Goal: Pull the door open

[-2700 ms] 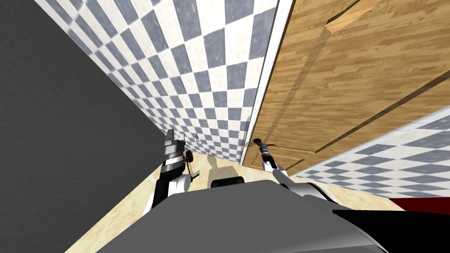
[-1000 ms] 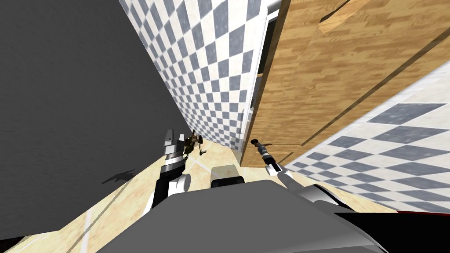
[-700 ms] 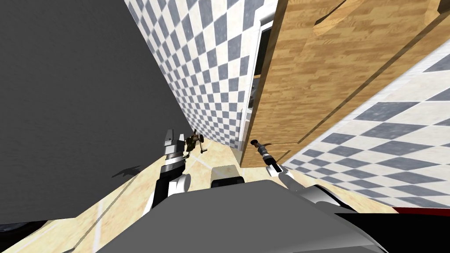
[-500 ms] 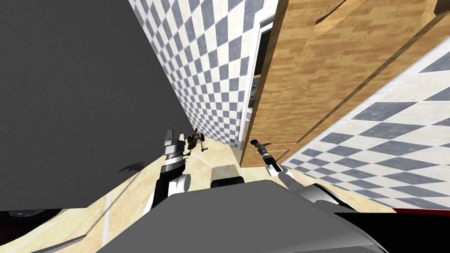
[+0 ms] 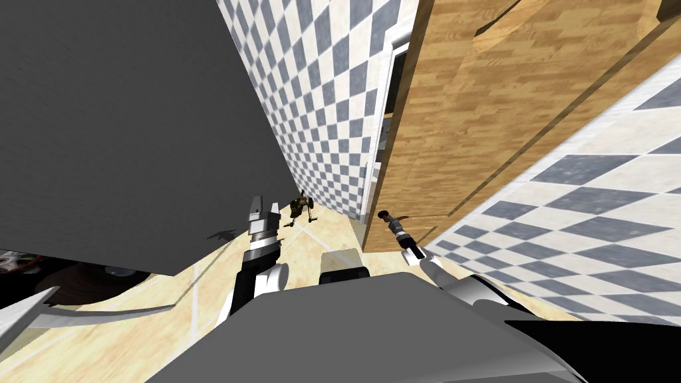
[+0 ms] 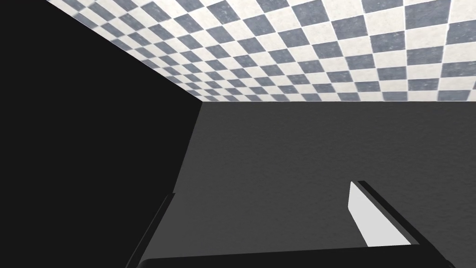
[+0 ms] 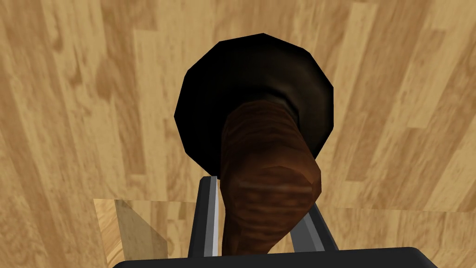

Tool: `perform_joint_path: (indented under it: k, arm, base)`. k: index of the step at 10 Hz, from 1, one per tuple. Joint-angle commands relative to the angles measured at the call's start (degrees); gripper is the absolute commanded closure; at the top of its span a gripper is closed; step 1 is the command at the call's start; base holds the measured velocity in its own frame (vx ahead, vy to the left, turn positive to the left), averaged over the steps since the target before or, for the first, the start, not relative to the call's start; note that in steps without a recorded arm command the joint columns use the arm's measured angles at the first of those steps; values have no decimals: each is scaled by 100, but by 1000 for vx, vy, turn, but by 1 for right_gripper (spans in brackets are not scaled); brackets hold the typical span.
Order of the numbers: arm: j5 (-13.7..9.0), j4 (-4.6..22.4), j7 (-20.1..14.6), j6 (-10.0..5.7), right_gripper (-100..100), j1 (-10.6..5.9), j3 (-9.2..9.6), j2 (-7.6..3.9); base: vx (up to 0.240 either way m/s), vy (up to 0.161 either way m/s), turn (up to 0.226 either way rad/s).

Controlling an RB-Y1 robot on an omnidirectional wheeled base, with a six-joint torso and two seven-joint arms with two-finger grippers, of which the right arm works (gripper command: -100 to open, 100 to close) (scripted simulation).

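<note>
Head view: the wooden door [image 5: 465, 120] stands ajar ahead-right, the right gripper [image 5: 391, 222] at its handle [image 5: 383, 214]; the left gripper [image 5: 265, 207] hangs beside a dark grey wall [image 5: 133, 133].

Left wrist view: its fingers [image 6: 376, 223] are spread.

Right wrist view: its fingers [image 7: 210, 218] pinch the brown handle.

There is one wooden door [image 5: 479, 120] with one dark handle [image 7: 267, 153]. There are two grippers: one left gripper [image 5: 264, 207], one right gripper [image 7: 262, 197]. One small brown thing [image 5: 301, 205].

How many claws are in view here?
2: left claw open near the dark grey wall; right claw shut on the brown handle of the wooden door.
</note>
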Motion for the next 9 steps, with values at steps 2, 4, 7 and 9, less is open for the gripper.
perform_joint_path:
  k: [2, 4, 7, 9]
  arm:
    - [18, 76, -16, -38, 100, -81, 94, 3]
    - [23, 121, -35, -53, 100, -130, 143, 0]
    - [59, 133, -194, -240, 100, -17, 297, -91]
    - [65, 125, -230, -286, 100, 14, 325, -127]
  base:
    - [-223, -97, 136]
    - [-208, -100, 126]
    - [-128, -54, 94]
    - [-181, -42, 68]
